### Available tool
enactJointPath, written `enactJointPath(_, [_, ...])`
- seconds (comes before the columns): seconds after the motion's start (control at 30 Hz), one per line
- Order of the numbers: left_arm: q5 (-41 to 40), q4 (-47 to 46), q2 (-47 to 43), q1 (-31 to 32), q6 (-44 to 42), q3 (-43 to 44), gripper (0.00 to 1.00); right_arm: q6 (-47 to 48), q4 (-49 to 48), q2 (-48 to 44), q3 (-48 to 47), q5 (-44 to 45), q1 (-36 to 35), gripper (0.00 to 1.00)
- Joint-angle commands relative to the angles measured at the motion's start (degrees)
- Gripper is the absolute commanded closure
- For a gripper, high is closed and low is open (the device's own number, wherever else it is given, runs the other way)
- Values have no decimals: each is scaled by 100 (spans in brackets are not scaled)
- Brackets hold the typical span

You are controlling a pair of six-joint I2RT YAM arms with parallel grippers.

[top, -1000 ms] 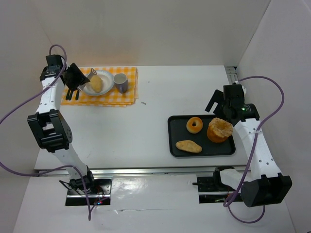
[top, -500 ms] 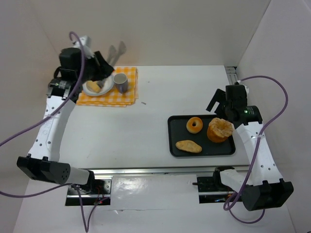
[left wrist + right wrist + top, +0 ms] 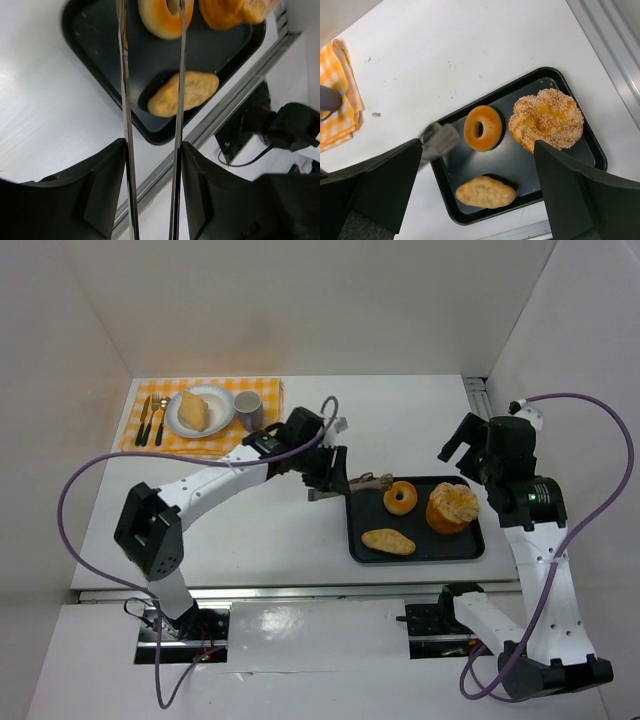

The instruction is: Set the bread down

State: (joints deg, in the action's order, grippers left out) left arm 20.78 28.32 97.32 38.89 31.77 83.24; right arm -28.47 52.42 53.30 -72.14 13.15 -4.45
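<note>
While L gripper [image 3: 152,167] is pinching tongs [image 3: 439,141], their tips are hovering at doughnut [image 3: 155,24] straight ahead; R gripper [image 3: 458,445], jaws spread & empty, is hanging farther off.

Left end effector [image 3: 330,469], gripping the tongs [image 3: 368,481], has swung from well off the tray's [image 3: 357,542] far-left side to its left edge, tong tips now over the tray at the doughnut [image 3: 401,497]; right end effector [image 3: 461,443] has shifted slightly rightward behind the tray's far edge.
</note>
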Motion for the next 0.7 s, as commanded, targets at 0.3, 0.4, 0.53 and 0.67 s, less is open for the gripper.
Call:
enactJointPath(0.3, [-442, 174, 858, 602, -48, 939, 39, 78, -13, 145, -151, 127, 14, 0])
enactJointPath(0.4, [-538, 174, 912, 602, -48, 992, 39, 78, -13, 207, -151, 74, 14, 0])
enactJointPath(0.53, [-1144, 227, 912, 821, 57, 1045, 39, 78, -127, 260, -28, 21, 14, 0])
enactJointPath(0.67, [-1050, 437, 1192, 821, -65, 1299, 39, 78, -127, 260, 77, 21, 14, 0])
